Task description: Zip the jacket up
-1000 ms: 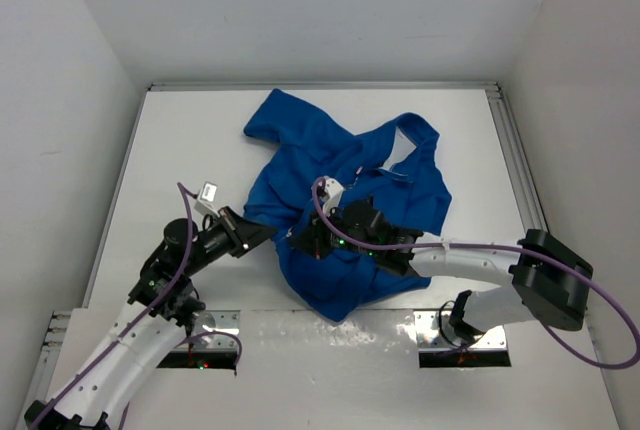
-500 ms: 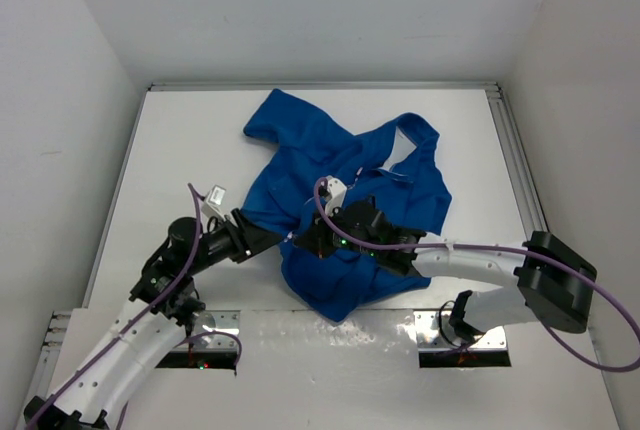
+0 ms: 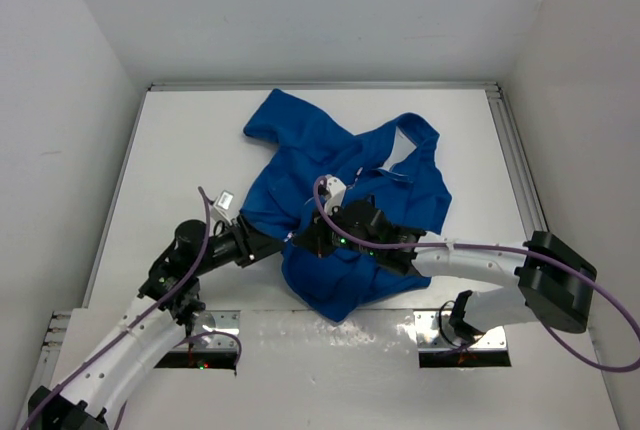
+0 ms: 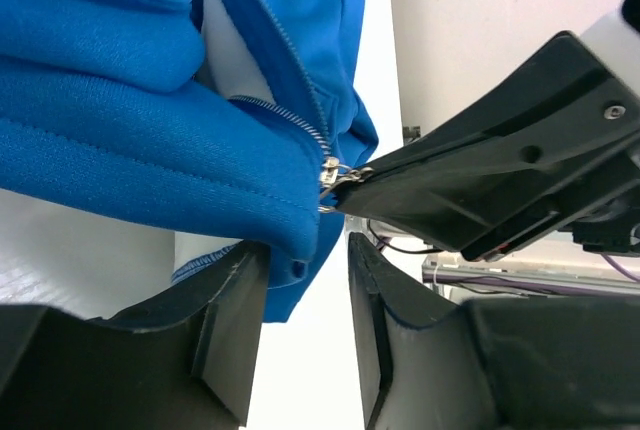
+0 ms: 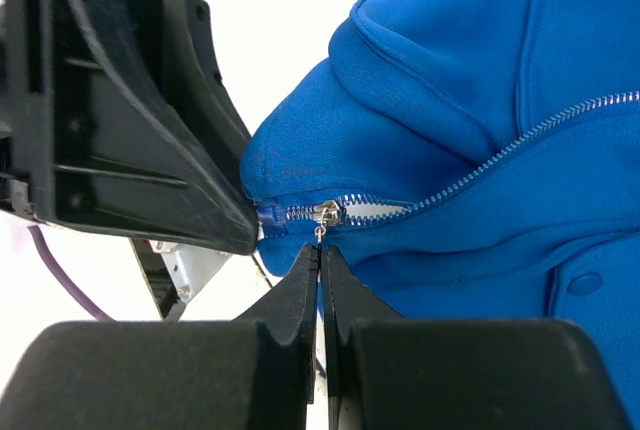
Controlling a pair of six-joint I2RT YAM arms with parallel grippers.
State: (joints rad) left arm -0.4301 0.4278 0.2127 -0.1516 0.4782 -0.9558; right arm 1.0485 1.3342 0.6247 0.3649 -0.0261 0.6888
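Note:
The blue jacket (image 3: 340, 165) lies crumpled in the middle of the white table. Its silver zipper slider (image 5: 327, 214) sits near the bottom hem, and the teeth (image 5: 520, 145) above it run apart up to the right. My right gripper (image 5: 322, 255) is shut on the slider's small pull tab, at the jacket's lower left edge (image 3: 303, 240). My left gripper (image 4: 305, 285) faces it from the left (image 3: 272, 246). Its jaws stand apart, and the hem's bottom corner (image 4: 290, 268) hangs between them, resting against the left finger (image 4: 230, 330).
White walls close in the table (image 3: 180, 150) on three sides. A metal rail (image 3: 515, 170) runs along its right edge. Both arm bases stand on metal plates (image 3: 465, 335) at the near edge. The two grippers sit almost tip to tip.
My left gripper has opened from shut and moved down and slightly nearer. The right gripper and the jacket have stayed in place.

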